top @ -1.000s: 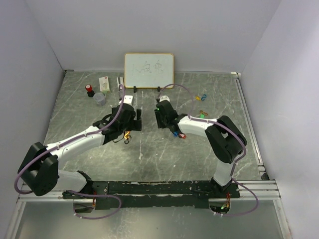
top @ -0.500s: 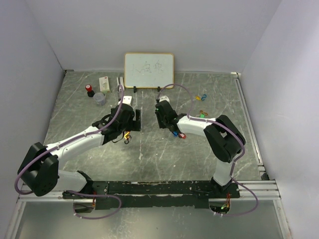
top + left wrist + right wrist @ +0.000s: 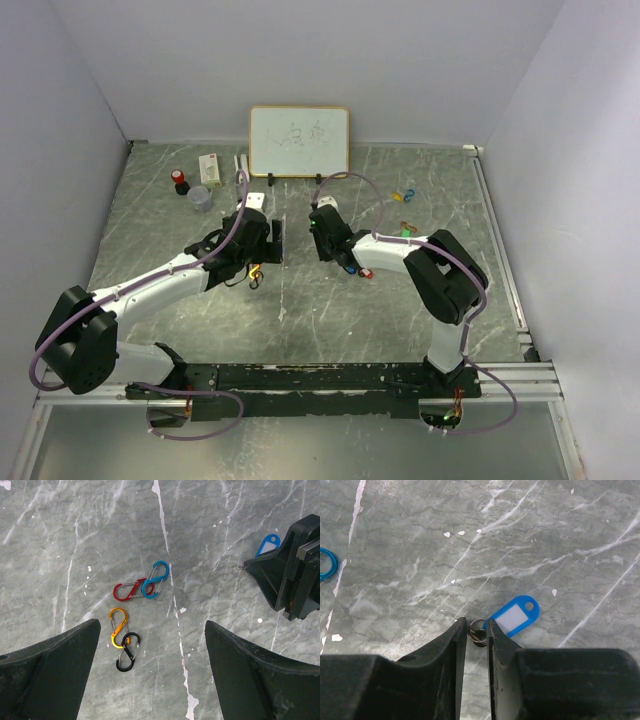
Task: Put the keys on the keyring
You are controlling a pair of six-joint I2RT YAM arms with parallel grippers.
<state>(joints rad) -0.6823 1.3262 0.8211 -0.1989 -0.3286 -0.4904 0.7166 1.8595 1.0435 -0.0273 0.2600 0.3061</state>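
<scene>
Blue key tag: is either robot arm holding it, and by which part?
The right end effector is only about to pinch the blue key tag by its small metal ring, between the fingertips. The left end effector is open and holds nothing.

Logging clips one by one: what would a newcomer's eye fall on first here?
Near the middle of the marbled table, the right end effector has a finger close on each side of the small metal ring of a blue key tag. Just left of it, four coloured clips, red, blue, orange and black, lie under the wide-open left end effector. A whiteboard stands at the far edge.
</scene>
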